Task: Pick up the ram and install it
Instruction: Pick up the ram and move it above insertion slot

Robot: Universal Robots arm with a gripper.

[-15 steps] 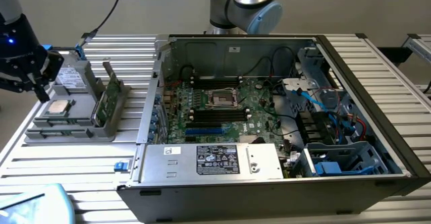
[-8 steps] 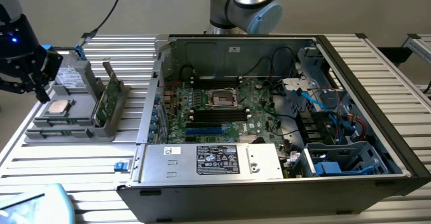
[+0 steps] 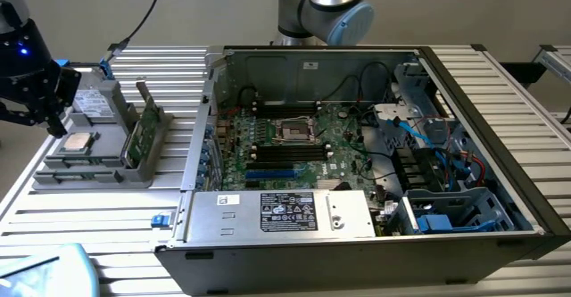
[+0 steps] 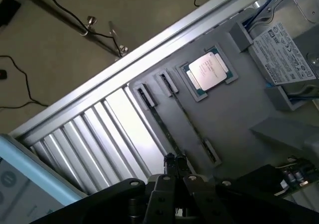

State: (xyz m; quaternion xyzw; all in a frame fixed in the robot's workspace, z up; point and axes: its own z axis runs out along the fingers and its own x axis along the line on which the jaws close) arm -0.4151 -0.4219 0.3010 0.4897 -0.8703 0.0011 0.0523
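The ram [image 3: 146, 136] is the two thin sticks standing on edge along the front of the grey parts holder [image 3: 89, 173], at the exterior view's left. My black gripper [image 3: 55, 128] hovers over the ram, beside the square silver processor chip [image 3: 79, 141]. In the wrist view the gripper [image 4: 174, 160] points down at the holder's grey floor [image 4: 234, 109], fingertips pressed together and empty. The open computer case [image 3: 357, 243] shows the motherboard's long black slots [image 3: 290, 152] around the processor socket [image 3: 293, 130].
A grey drive [image 3: 93, 100] lies at the holder's far end, also seen as the drive [image 4: 286, 47] in the wrist view next to the processor chip [image 4: 209, 69]. The power supply [image 3: 281, 213] and tangled cables [image 3: 428, 143] fill the case. The ribbed metal table [image 3: 107, 217] surrounds everything.
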